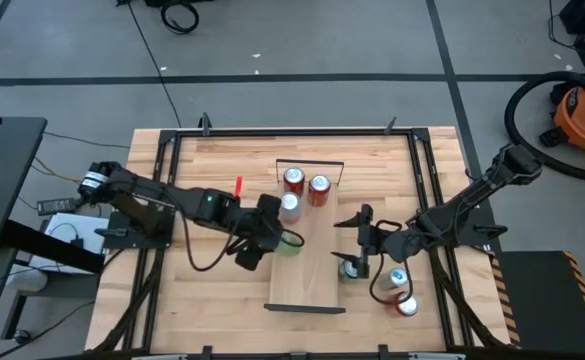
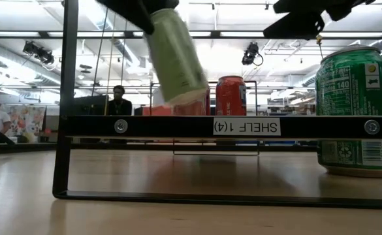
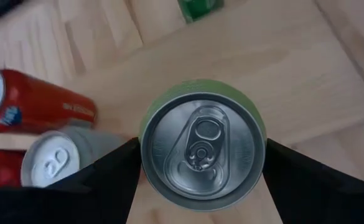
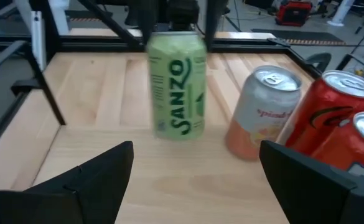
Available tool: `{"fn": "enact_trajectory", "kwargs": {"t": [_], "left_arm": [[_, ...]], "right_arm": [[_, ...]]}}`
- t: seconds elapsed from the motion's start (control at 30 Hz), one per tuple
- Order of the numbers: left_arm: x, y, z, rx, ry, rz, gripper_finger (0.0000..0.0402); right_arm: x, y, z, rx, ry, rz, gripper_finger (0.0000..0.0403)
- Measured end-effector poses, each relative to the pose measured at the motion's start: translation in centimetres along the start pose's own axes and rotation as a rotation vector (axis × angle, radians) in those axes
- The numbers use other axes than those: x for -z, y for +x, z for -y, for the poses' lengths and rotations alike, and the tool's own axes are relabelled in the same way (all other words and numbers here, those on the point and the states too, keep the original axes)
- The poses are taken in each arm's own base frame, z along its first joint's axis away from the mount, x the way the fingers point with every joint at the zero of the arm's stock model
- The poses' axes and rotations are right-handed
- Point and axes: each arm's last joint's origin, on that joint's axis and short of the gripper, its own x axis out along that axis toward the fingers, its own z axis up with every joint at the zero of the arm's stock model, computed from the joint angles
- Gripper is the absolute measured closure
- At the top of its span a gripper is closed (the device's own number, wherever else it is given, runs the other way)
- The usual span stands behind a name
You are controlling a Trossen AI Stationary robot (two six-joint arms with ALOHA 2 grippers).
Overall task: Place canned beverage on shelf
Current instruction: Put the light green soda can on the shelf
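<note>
Left claw (image 3: pixel 200 180) clamped on pale-green can (image 3: pixel 201 149), held tilted above shelf (image 1: pixel 307 290); right claw (image 4: pixel 194 180) apart.

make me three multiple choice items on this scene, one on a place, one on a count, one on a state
1. Where is the light green can?
A. on the floor
B. over the shelf, in the left tool
C. beside the vacuum

2. How many cans stand at the shelf's far end?
A. three
B. none
C. six

3. How is the right tool?
A. shut on a can
B. open, holding nothing
C. out of sight

Answers: 1 B, its dark fingers flank the can above the plank. 2 A, two red cans and a silver can stand there. 3 B, its fingers stand wide apart with nothing between them.
</note>
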Motion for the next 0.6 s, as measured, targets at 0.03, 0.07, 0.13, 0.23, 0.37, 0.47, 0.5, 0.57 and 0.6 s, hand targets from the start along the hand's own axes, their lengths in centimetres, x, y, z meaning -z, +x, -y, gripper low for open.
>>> {"fn": "enact_trajectory", "kwargs": {"t": [0.03,0.07,0.13,0.23,0.37,0.47,0.5,0.57,0.6], "left_arm": [[0.2,0.2,0.0,0.009,0.016,-0.015,0.0098],[0.2,0.4,-0.1,0.018,0.020,-0.023,0.0098],[0.4,1.2,-0.4,0.035,0.012,-0.036,0.0098],[0.7,1.9,-0.6,0.058,-0.007,-0.070,0.0098],[0.9,2.7,-0.9,0.061,-0.018,-0.092,0.0098],[0.9,2.9,-1.0,0.061,-0.020,-0.097,0.0097],[0.9,2.9,-1.0,0.060,-0.020,-0.096,0.0096],[0.9,2.9,-1.0,0.050,-0.018,-0.096,0.0091],[0.9,2.9,-1.0,0.042,-0.018,-0.097,0.0087]], "right_arm": [[0.0,-0.1,-0.1,-0.006,0.000,0.000,0.0043],[0.1,-0.2,-0.2,-0.012,-0.005,0.000,0.0043],[0.1,-0.3,-0.4,-0.019,-0.027,0.002,0.0043],[0.1,-0.3,-0.5,-0.021,-0.031,0.005,0.0043],[-0.1,-0.3,-0.5,-0.013,-0.012,0.017,0.0043],[-0.1,-0.3,-0.5,-0.013,-0.001,0.019,0.0043],[-0.1,-0.3,-0.5,-0.011,-0.001,0.019,0.0043],[-0.1,-0.3,-0.5,-0.010,-0.001,0.020,0.0043],[-0.1,-0.3,-0.5,-0.010,-0.001,0.020,0.0043]]}}
